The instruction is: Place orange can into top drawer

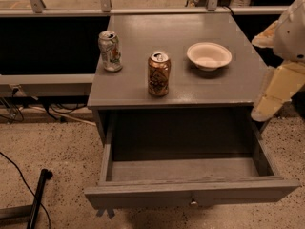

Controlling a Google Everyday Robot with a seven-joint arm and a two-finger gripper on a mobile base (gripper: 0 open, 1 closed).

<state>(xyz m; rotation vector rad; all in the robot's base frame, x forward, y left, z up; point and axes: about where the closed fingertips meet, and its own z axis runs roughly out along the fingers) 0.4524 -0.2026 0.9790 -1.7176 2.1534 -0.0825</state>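
The orange can [158, 74] stands upright on the grey cabinet top [224, 87], near its front edge at the middle. The top drawer [190, 194] is pulled out below it, its inside bare, with a small metal knob [193, 202] on its front panel. My gripper [275, 95] hangs at the right edge of the view, beside the cabinet's right front corner. It is well to the right of the can, not touching it, and holds nothing that I can see.
A pale dented can [110, 51] stands at the left of the cabinet top. A white bowl [208, 56] sits to the right of the orange can. A dark pole [37, 202] and cables lie on the speckled floor at the left. A railing runs behind the cabinet.
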